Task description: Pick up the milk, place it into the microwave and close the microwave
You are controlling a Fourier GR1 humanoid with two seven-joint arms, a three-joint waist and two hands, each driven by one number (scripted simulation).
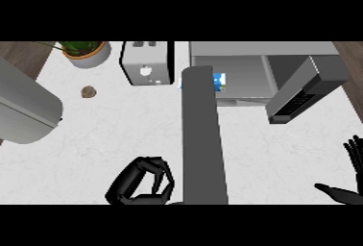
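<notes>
Open microwave door partly hiding milk (219, 81) inside microwave (248, 72), left robot hand (142, 185) curled, holding nothing, right robot hand (347, 192) fingers apart.

open door apparently stands in front of the microwave (245, 79) mouth.

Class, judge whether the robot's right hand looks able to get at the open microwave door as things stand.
Probably yes: the right hand is open, and only bare counter lies between it and the microwave door.

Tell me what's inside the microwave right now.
A blue and white milk carton shows just inside the microwave. The grey open door covers its left part; both hands are in view.
</notes>
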